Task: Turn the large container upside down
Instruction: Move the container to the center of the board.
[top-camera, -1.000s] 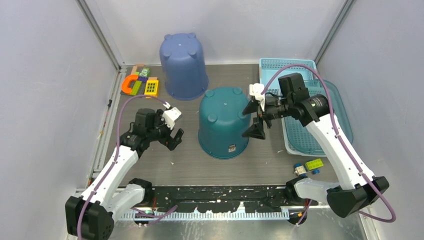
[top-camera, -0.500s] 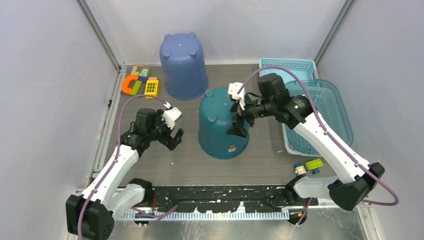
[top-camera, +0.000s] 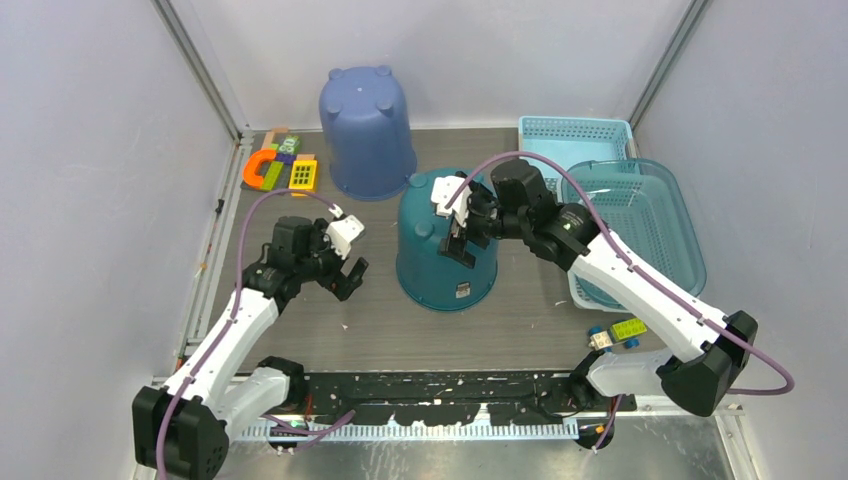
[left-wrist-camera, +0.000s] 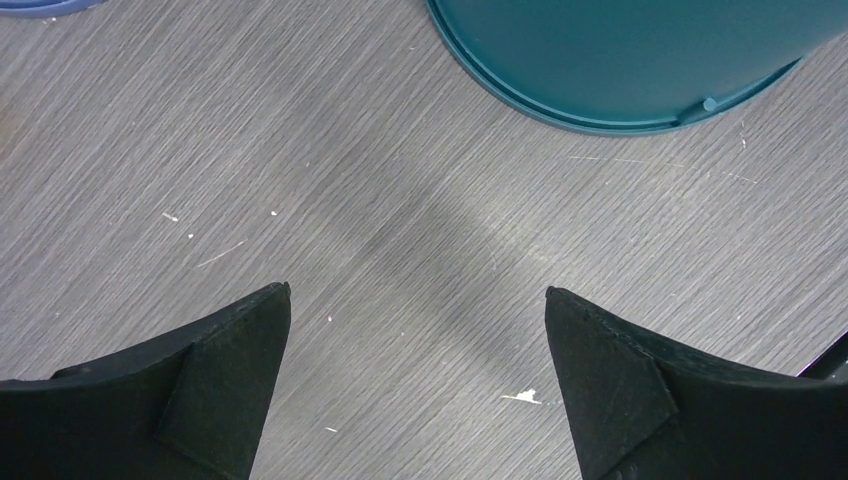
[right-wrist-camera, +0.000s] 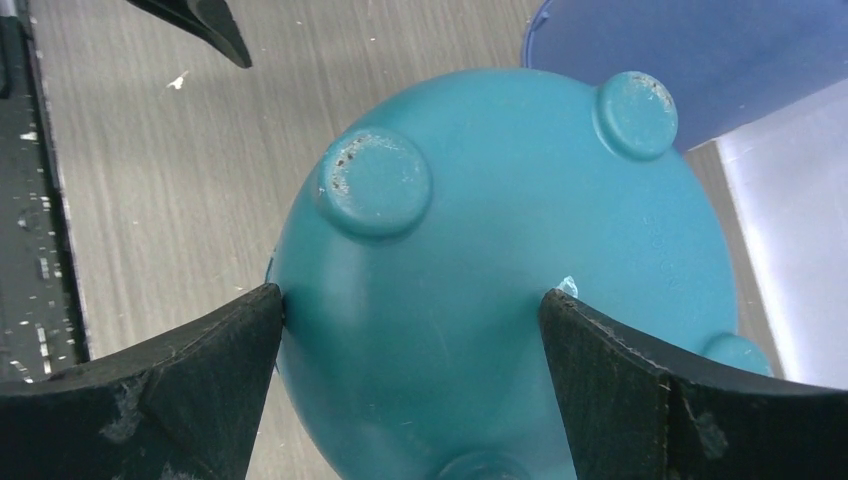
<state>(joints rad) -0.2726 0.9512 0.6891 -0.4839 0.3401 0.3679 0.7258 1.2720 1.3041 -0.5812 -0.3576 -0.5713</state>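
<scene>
A teal bucket (top-camera: 428, 262) stands upside down mid-table, its footed bottom facing up. A blue-purple bucket (top-camera: 367, 130) stands upside down behind it. My right gripper (top-camera: 459, 236) is open above the teal bucket's bottom. In the right wrist view the right gripper (right-wrist-camera: 412, 292) has its jaws spread over the teal bucket's bottom, one fingertip at the bucket's edge. My left gripper (top-camera: 347, 272) is open and empty over bare table left of the teal bucket. In the left wrist view the left gripper (left-wrist-camera: 417, 292) shows the teal rim (left-wrist-camera: 620, 115) ahead.
Two light blue baskets (top-camera: 650, 215) sit at the right. Coloured toy blocks (top-camera: 280, 167) lie at the back left. Small bricks (top-camera: 622, 331) lie at the front right. A black rail (top-camera: 430, 390) runs along the front edge. Grey walls close in on both sides.
My right arm has swung left from beside the teal bucket to above its bottom, the jaws still open. The left arm has not moved.
</scene>
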